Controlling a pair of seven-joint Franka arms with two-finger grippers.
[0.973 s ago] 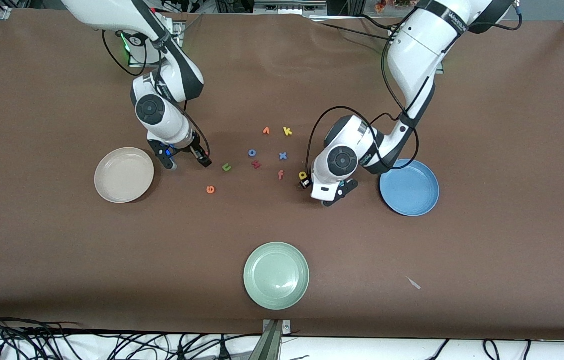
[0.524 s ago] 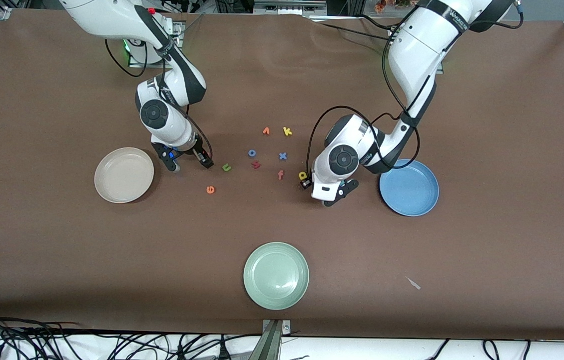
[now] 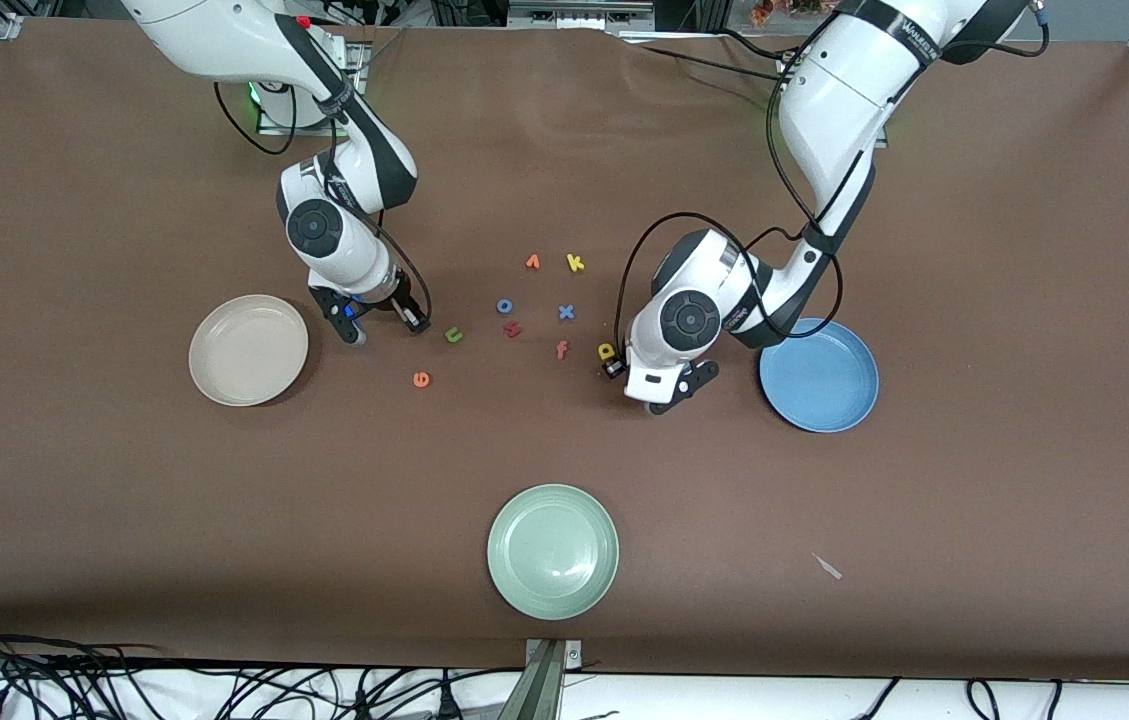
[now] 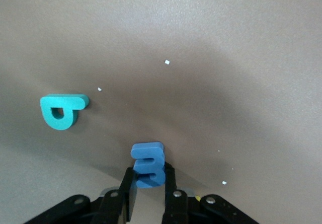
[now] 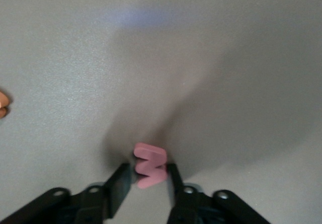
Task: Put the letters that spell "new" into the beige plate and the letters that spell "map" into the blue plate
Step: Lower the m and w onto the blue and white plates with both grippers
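Note:
My left gripper [image 4: 149, 171] is shut on the blue "m" [image 4: 148, 161], low at the table beside the blue plate [image 3: 819, 375]. The teal "a" [image 4: 61, 110] lies flat close by. The yellow "p" [image 3: 607, 350] rests next to the left gripper [image 3: 641, 385]. My right gripper [image 5: 148, 169] is closing on the salmon "w" [image 5: 150, 164]. In the front view the right gripper [image 3: 384, 325] is down between the beige plate [image 3: 248, 350] and the green "n" [image 3: 453, 335]. The orange "e" [image 3: 421, 379] lies nearer the front camera than the "n".
Other letters lie mid-table: an orange one [image 3: 533, 262], a yellow "k" [image 3: 575, 263], a blue "o" [image 3: 505, 306], a blue "x" [image 3: 566, 312], a dark red one [image 3: 513, 329] and an orange "f" [image 3: 562, 349]. A pale green plate [image 3: 553, 551] sits near the front edge.
The right gripper has come down slightly and is closing on the "w". The left gripper has closed on the "m" without moving away.

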